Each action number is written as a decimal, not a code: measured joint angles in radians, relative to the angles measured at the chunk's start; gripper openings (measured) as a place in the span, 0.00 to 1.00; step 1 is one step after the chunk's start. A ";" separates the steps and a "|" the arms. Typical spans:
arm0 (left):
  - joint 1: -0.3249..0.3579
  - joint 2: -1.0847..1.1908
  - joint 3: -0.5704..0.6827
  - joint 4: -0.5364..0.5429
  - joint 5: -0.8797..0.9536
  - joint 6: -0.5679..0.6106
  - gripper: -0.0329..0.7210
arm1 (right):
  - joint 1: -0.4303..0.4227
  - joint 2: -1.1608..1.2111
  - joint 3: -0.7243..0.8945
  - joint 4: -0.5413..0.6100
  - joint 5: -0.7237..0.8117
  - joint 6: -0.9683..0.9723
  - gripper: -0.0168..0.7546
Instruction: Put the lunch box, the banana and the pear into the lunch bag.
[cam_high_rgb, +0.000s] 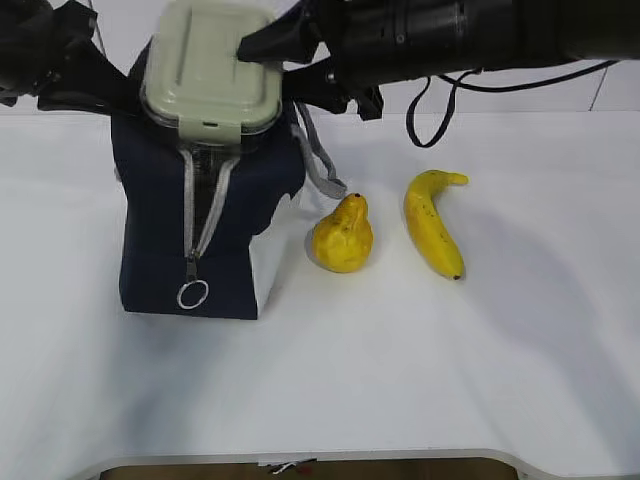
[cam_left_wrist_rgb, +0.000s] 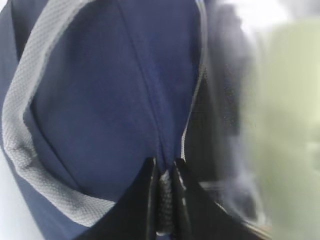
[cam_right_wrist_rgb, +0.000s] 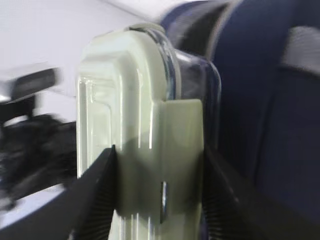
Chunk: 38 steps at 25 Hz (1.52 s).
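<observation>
**Lunch box held over the open bag**

The right hand (cam_right_wrist_rgb: 157, 200) is clamped across the lunch box (cam_high_rgb: 210, 65), one jaw pressed against the sage-green lid and the other against the clear base. The box hangs tilted above the top of the lunch bag (cam_high_rgb: 210, 230), its lower edge at the bag's mouth, the lid facing the room.

The bag stands upright on the white table (cam_high_rgb: 320, 400), its grey-trimmed zipper parted down the front and the metal ring pull (cam_high_rgb: 193, 294) dangling near the bottom. A grey webbing handle (cam_high_rgb: 320, 165) droops over its right side.

The left hand (cam_left_wrist_rgb: 165, 200) is over on the bag's far left, and from its own camera the jaws look pinched nearly together on a fold of the navy fabric at the opening.

The pear (cam_high_rgb: 343, 236) sits on the table just beside the bag's white side panel. The banana (cam_high_rgb: 432, 222) lies a little further right, apart from the pear, stem pointing away and dark tip nearer the front edge.
</observation>
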 joint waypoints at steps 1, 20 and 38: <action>0.000 0.000 -0.007 -0.001 0.000 0.000 0.07 | 0.000 0.014 0.000 -0.002 -0.011 -0.001 0.52; -0.054 0.022 -0.051 -0.275 0.054 0.199 0.06 | 0.026 0.100 -0.051 -0.093 -0.105 -0.005 0.52; -0.057 0.141 -0.047 -0.314 0.114 0.348 0.06 | 0.045 0.246 -0.111 -0.132 -0.084 -0.008 0.52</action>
